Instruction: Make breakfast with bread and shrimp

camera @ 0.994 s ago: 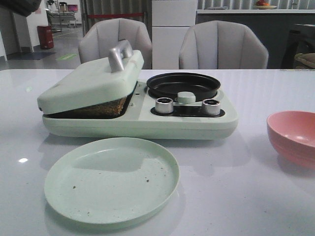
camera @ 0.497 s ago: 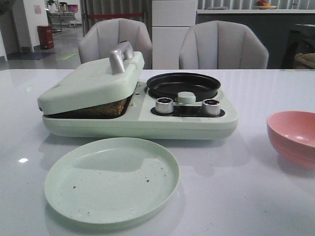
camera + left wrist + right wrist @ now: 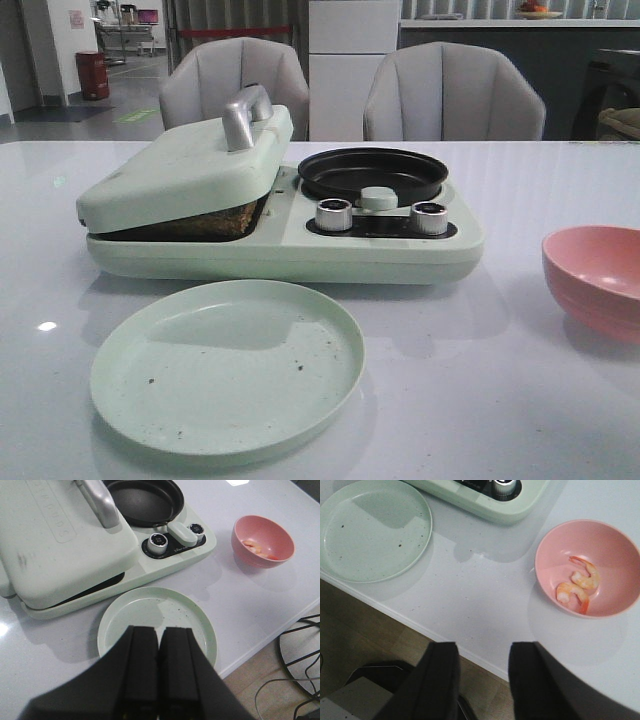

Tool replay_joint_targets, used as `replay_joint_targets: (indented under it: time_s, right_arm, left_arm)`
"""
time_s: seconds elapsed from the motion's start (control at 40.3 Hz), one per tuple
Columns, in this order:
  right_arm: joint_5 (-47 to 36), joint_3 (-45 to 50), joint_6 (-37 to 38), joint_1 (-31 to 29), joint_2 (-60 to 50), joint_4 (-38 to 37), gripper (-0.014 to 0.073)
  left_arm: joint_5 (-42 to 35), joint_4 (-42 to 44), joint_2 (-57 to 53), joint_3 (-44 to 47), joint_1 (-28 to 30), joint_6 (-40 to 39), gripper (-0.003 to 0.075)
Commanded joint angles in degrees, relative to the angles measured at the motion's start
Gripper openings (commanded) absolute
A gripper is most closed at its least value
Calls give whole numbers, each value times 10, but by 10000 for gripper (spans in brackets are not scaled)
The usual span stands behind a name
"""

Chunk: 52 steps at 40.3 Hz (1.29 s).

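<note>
The bread point(image 3: 216, 220) shows only as a brown toasted edge under the nearly closed lid point(image 3: 185, 165) of the pale green breakfast maker. Two pink-orange shrimp point(image 3: 577, 585) lie in the pink bowl point(image 3: 615, 540), which stands right of the maker; they also show in the left wrist view point(image 3: 257, 549). My left gripper point(image 3: 159, 632) is shut and empty, held above the empty green plate point(image 3: 155, 607). My right gripper point(image 3: 484, 650) is open and empty, over the table's front edge, near the bowl. Neither gripper shows in the front view.
The maker's black round pan point(image 3: 372, 172) is empty, with two silver knobs point(image 3: 334, 214) in front of it. The green plate point(image 3: 225, 365) lies in front of the maker and the pink bowl point(image 3: 600, 280) at the right edge. Two chairs stand behind the table.
A dark arm part at the top left corner of the front view has left the picture. The lid, plate and bowl have not moved.
</note>
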Motion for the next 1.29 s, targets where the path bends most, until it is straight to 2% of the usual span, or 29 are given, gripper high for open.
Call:
replay_joint_targets:
  time_s: [0.0, 0.596, 0.82, 0.944, 1.143, 1.267]
  right_arm:
    - [-39, -15, -1, 0, -3, -5, 368]
    - [-67, -15, -1, 0, 7, -2, 376]
    - [-75, -24, 0, -17, 65, -5, 526]
    - [-73, -49, 0, -77, 118, -9, 527]
    - [-73, -94, -1, -226, 219, -5, 527]
    - [-74, -120, -4, -290, 285, -5, 527]
  left_arm:
    - [-16, -27, -21, -12, -5, 3, 99]
    - [-14, -27, -25, -12, -5, 3, 99]
    - [-14, -27, -25, -12, -5, 3, 99]
    - [-14, -27, -25, -12, -5, 3, 99]
    - [-14, -27, -25, -12, -5, 3, 99]
    - [-14, -27, -25, -12, -5, 3, 99]
